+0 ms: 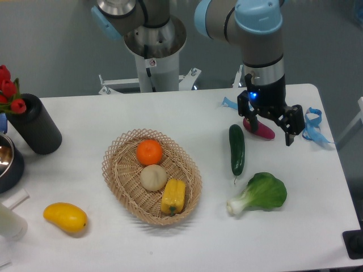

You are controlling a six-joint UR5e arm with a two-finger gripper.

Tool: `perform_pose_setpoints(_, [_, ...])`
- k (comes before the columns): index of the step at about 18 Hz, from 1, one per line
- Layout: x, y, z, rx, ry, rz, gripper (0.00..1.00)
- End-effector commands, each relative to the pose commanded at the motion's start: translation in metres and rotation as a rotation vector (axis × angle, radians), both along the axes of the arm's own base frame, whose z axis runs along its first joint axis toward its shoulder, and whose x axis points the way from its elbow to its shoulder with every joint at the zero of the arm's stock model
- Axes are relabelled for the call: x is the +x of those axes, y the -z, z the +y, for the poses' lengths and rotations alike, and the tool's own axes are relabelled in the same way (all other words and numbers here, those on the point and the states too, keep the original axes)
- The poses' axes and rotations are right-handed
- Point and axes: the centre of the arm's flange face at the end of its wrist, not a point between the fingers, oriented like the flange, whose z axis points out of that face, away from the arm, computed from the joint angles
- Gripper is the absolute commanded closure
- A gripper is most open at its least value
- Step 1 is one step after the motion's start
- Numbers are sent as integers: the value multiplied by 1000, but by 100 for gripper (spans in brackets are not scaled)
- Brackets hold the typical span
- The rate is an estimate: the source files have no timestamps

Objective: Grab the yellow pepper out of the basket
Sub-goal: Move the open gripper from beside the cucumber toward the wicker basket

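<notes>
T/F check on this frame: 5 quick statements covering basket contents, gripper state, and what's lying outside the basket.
1. The yellow pepper lies in the basket. True.
2. The gripper is shut on the pepper. False: it is open, holding nothing, above the table to the right of the basket, near a purple item.
3. The basket holds three things. True: an orange, a pale round ball and the pepper.
4. The cucumber is inside the basket. False: it lies on the table to the basket's right, above the bok choy.
5. The smooth yellow mango-like fruit sits in the basket. False: it lies on the table, left of and below the basket.
</notes>
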Motion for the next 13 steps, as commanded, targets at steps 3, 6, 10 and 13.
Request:
perform_pose_setpoints(3, [1,1,1,-2,6,0,0])
perform_pose_setpoints(6, [4,3,5,-2,11,-6,0])
perform_pose_setpoints(10, [8,12,5,-7,15,-20,0])
perform_pose_setpoints(13, [7,17,7,-5,12,-20,0])
